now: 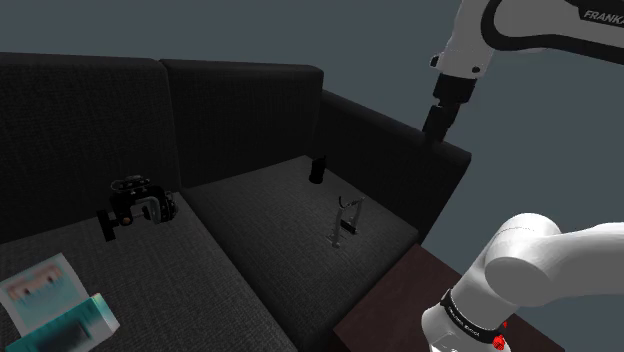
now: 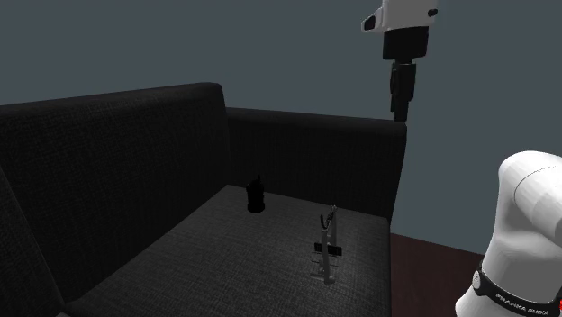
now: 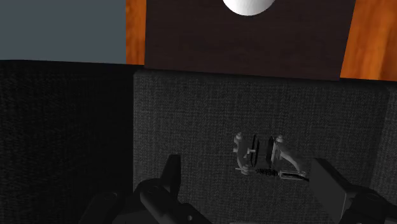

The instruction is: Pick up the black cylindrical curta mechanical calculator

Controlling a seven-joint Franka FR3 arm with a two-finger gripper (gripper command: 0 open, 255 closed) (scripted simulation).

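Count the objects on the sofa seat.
4: black cylindrical calculator in the back corner, grey metal tool before it, black clamp-like gadget mid-sofa, teal-white box beyond. Some may be hidden.

I see a dark fabric sofa (image 1: 250, 262). A black cylindrical calculator (image 1: 317, 170) stands at the seat's back, near the armrest. A grey metal tool (image 1: 345, 220) lies mid-cushion, a black gadget (image 1: 138, 204) is on the neighbouring cushion, and a teal-and-white box (image 1: 55, 306) sits at the front edge.

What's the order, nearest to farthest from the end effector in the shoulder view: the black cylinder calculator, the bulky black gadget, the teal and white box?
1. Black calculator, by the backrest near the armrest.
2. Black gadget, on the next cushion.
3. Teal and white box, at that cushion's front.
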